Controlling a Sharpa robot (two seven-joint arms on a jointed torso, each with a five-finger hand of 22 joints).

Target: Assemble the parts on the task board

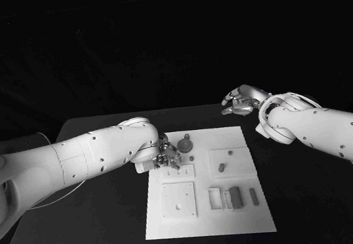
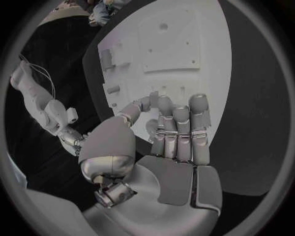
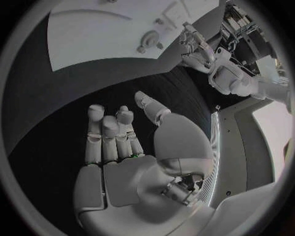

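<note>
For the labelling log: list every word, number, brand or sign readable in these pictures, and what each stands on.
None can be read.
Task board: plain white, with no print showing.
Grey parts: no marks to be made out.
Left hand and right hand: no lettering shows on them or on the white arms.
Black table: bare of signs.

We see a black table [image 1: 85, 228] with the white board [image 1: 244, 221] lying flat at its middle, small parts [image 1: 235, 197] on it.

The left hand [image 2: 175, 132] hovers over the white task board [image 2: 203, 34], fingers together, holding a small part
</note>
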